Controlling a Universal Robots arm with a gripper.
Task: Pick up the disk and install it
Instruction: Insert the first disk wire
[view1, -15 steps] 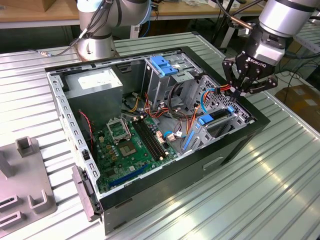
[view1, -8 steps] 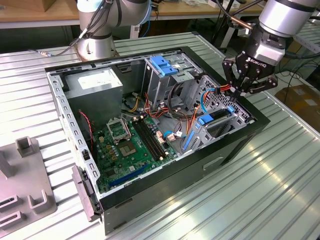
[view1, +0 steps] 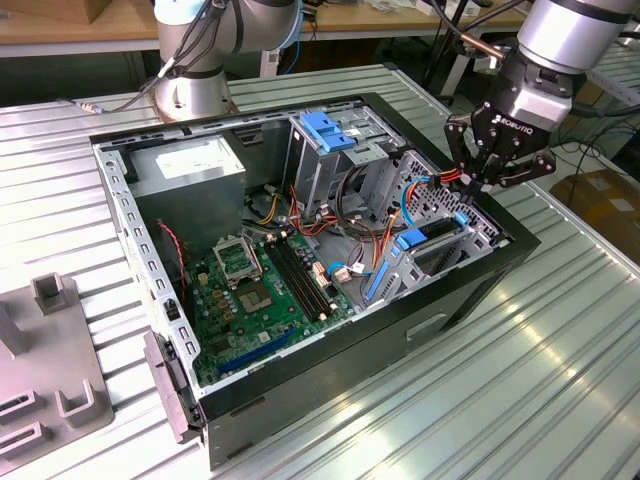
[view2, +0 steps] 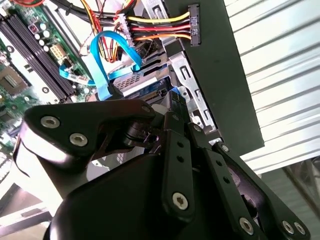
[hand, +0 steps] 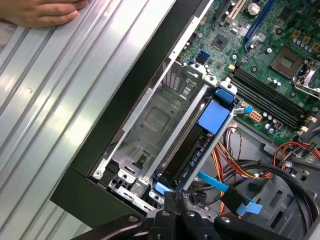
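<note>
At the exterior view's left, farthest from the fingers, a grey metal fixture block (view1: 50, 370) sits on the ribbed silver metal table (view1: 560, 380). Next comes the open black computer case (view1: 330, 385). Inside it, well apart from the fingers, lie a large grey metal box (view1: 190, 170) with a white sticker and a green circuit board (view1: 255, 300). Nearer the fingers, a bare blue plastic bracket (view1: 328, 130) tops an upright metal cage (view1: 312, 170).

Nearer again is the flat dark grey disk (view1: 425, 240) in its blue plastic carrier frame. It stands on edge in the metal drive bay (hand: 155, 120) along the case wall. In the first wrist view the disk (hand: 187, 150) has its blue frame end just beside the fingertips (hand: 172, 201).

The black gripper (view1: 479, 183) hangs over that end of the bay, at the exterior view's right. Its fingers are drawn close together, with hardly a gap (whether they nip the frame's edge or merely touch it cannot be told).

In the second wrist view a flat blue data cable (view2: 100, 60) loops just beyond the fingers. A bundle of yellow, orange and red wires (view2: 150, 27) runs a little farther off. In the first wrist view a person's hand (hand: 40, 12) rests on the table, well apart from the fingers.
</note>
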